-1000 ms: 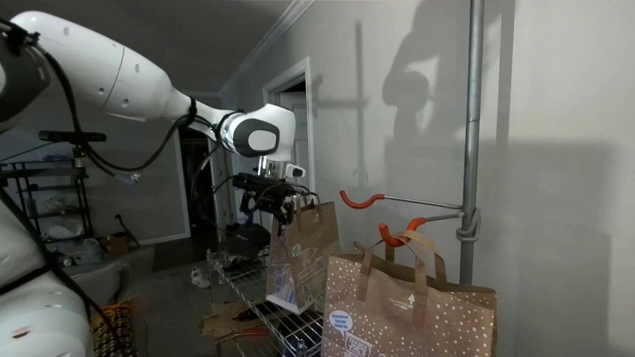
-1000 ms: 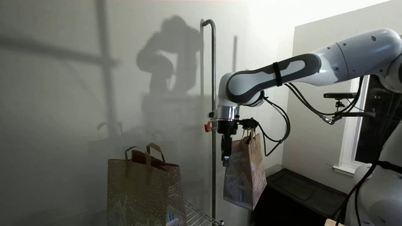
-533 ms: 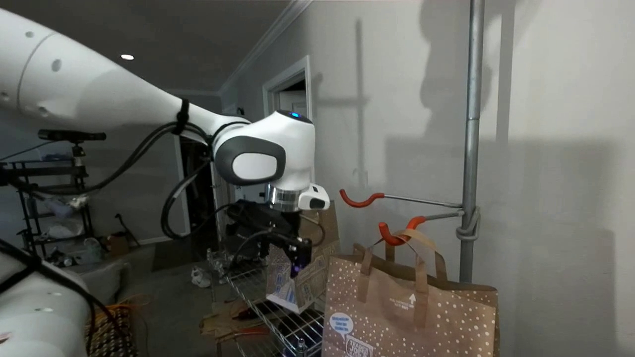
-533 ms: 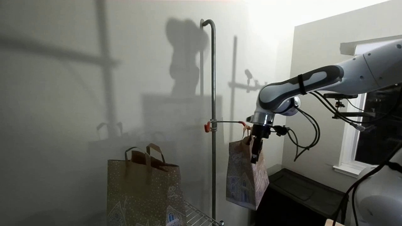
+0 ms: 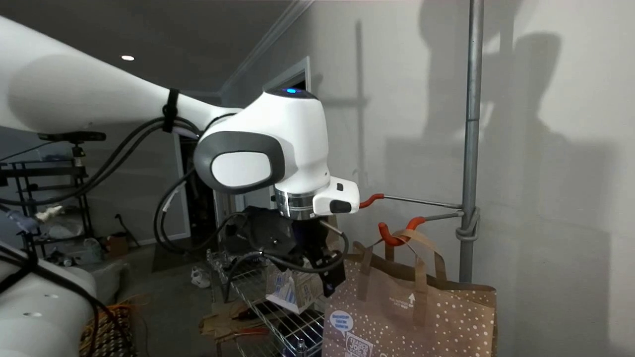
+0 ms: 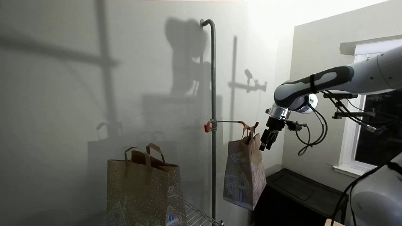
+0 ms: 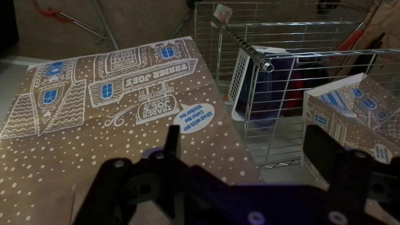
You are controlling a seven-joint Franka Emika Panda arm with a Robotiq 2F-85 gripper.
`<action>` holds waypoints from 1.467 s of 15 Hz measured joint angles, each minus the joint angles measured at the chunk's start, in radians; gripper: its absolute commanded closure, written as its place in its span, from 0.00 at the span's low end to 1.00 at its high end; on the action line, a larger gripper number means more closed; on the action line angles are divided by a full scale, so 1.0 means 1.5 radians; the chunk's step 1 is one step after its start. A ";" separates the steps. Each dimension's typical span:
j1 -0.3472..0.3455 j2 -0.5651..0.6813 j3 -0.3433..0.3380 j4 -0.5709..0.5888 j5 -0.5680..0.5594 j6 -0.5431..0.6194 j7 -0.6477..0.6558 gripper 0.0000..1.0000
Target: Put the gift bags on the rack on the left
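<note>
Pale walls back the scene as both exterior views show us one bag hanging from a red hook on a pole, and a second bag standing upright on the rack. Near the hanging bag, we see the gripper with its black fingers spread wide in the wrist view.
</note>
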 measured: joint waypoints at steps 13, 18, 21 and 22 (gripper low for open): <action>-0.001 -0.014 0.086 0.020 0.007 0.001 0.336 0.00; -0.025 -0.041 0.168 0.017 -0.011 0.030 0.553 0.00; -0.058 -0.046 0.226 0.016 -0.064 0.048 0.667 0.00; -0.068 -0.045 0.243 0.016 -0.090 0.044 0.690 0.00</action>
